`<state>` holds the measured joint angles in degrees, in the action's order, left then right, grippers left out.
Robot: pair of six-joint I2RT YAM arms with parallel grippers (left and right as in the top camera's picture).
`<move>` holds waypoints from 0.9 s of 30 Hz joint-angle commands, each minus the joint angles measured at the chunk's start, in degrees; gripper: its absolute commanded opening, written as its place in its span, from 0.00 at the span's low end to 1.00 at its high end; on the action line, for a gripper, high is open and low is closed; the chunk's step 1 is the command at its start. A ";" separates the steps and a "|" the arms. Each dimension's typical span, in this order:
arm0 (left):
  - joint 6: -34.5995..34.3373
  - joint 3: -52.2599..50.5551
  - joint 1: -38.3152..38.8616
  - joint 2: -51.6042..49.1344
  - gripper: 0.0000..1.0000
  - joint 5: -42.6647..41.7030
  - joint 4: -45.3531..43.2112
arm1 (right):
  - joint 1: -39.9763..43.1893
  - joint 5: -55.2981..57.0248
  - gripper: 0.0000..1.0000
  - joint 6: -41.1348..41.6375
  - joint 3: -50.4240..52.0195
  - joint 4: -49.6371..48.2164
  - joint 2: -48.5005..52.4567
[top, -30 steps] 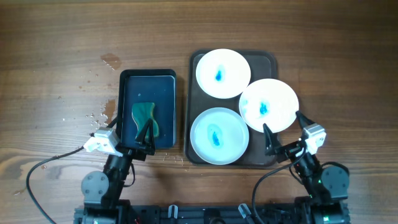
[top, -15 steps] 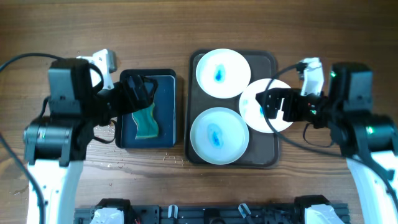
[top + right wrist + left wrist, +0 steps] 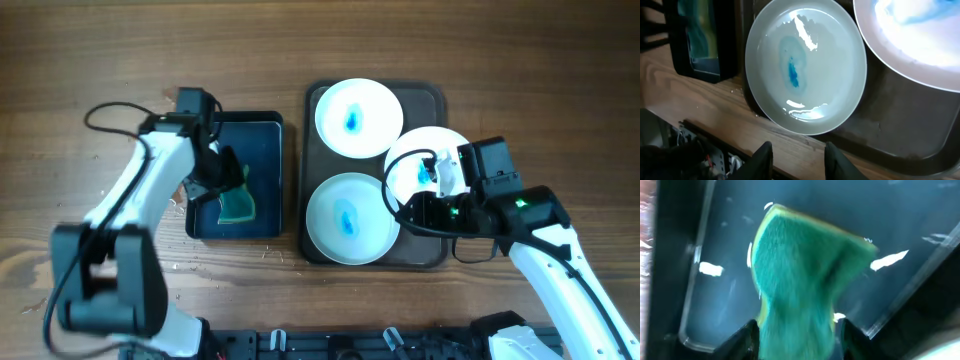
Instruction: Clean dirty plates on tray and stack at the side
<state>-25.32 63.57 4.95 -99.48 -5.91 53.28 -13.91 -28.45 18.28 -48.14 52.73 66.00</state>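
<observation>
Three white plates with blue smears lie on the brown tray (image 3: 438, 95): one at the back (image 3: 358, 118), one at the front (image 3: 345, 220), and one on the right (image 3: 425, 160), overlapping the rim and partly under my right arm. My right gripper (image 3: 412, 212) hovers by the front plate's right edge. In the right wrist view its jaws (image 3: 799, 157) stand apart with nothing between them, below the front plate (image 3: 805, 70). My left gripper (image 3: 222, 182) is down in the black tray (image 3: 270, 125), closing on the green sponge (image 3: 800, 270).
The black tray of blue water (image 3: 675, 280) sits just left of the brown tray (image 3: 900, 125). Water drops (image 3: 160, 187) and a wet patch (image 3: 180, 97) mark the wood to its left. The arms' bases and cables line the front edge.
The left gripper has come down onto the sponge and is closing on it. The right arm has moved toward the tray's front right, its jaws narrower than before.
</observation>
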 commanded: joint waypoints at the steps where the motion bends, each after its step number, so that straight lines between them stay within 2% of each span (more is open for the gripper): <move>1: -0.98 -0.79 1.57 -7.43 0.35 3.10 -3.41 | -0.31 0.33 0.34 1.27 -0.07 -0.35 -0.15; 3: -1.05 -0.76 1.81 -9.84 0.20 4.63 -4.72 | -0.31 0.33 0.35 1.38 -0.07 0.07 -0.15; 5: -0.59 0.55 1.68 -9.35 0.04 0.61 -2.60 | -0.28 0.37 0.34 1.40 -0.07 0.31 -0.15; 6: -0.59 2.38 1.55 -8.92 0.04 -1.49 -0.24 | -0.28 0.87 0.34 1.46 -0.07 0.31 -0.15; 7: -0.59 5.33 1.53 -8.09 0.36 -2.62 3.28 | -0.28 4.35 0.34 3.45 -0.07 0.90 -0.15; 8: -0.59 6.78 1.60 -7.28 0.46 -2.60 4.96 | -0.28 5.90 0.34 4.33 -0.07 1.14 -0.15; 11: -0.37 7.69 1.64 -4.48 0.56 -2.10 7.15 | -0.28 6.21 0.35 4.31 0.13 1.36 -0.09; 14: -0.42 6.91 2.93 -4.55 0.56 1.68 7.02 | -0.31 6.16 0.35 4.46 3.58 -0.04 -0.09; 16: -0.48 1.73 5.40 -4.55 0.51 5.01 1.03 | -0.31 4.79 0.34 5.25 6.99 -2.27 -0.07; 17: -0.59 -0.37 6.19 -4.55 0.45 5.03 -1.38 | -0.31 4.83 0.34 5.29 7.82 -2.84 -0.07; 20: -0.85 -5.27 7.48 -4.55 0.04 7.30 -6.21 | -0.33 4.83 0.34 5.27 10.25 -6.56 0.24; 27: -0.85 -4.85 7.48 -1.99 0.04 2.64 -6.38 | -0.33 4.87 0.35 6.32 11.43 -12.17 2.80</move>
<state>-26.02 60.14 11.97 -102.26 0.80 47.05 -13.91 -23.51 23.42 -37.19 41.15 68.27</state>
